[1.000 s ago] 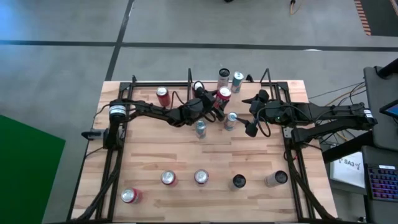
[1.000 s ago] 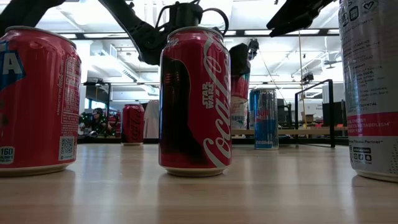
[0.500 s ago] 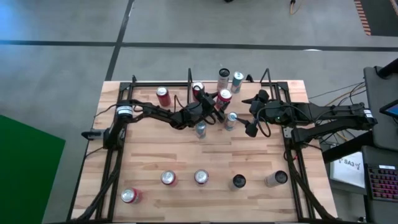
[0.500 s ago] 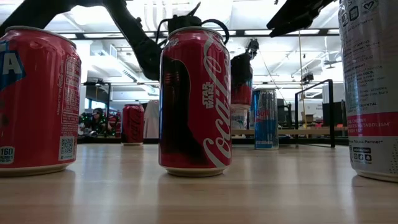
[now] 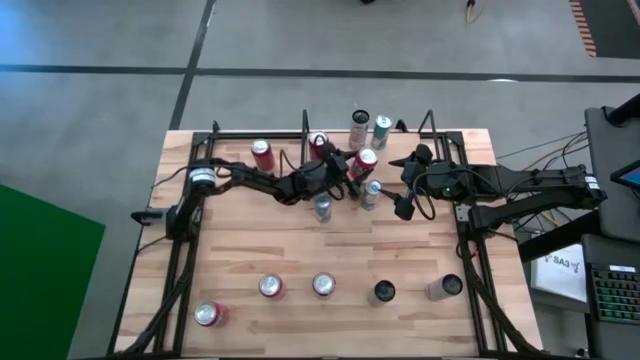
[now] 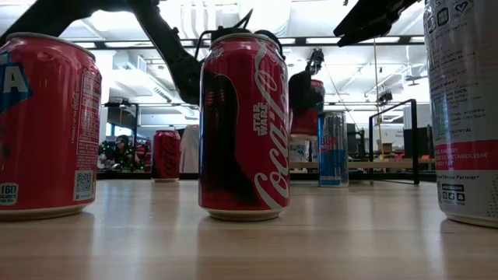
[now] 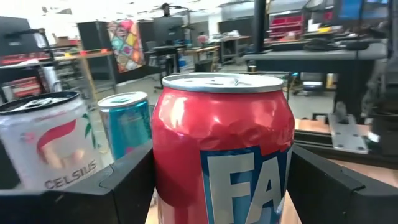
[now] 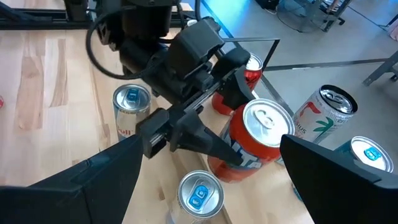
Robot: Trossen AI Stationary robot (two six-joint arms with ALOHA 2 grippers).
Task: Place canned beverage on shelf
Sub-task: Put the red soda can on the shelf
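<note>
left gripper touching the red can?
Touching. The left wrist view shows the red can filling the space between both fingers of the left gripper.

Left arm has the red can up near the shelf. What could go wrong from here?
The left gripper holds the red can among close neighbours: the white Celsius can and teal can could get knocked on the way in. The slim blue-top can below might be clipped. The open right gripper hovers nearby, risking arm contact.

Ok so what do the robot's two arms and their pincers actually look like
Both arms are dark, slim and jointed. The left arm wears a white band near its base, the right arm one near its base too. Black cables loop beside each wrist. The left pincer has angular, matte black, wedge-shaped fingers.
</note>
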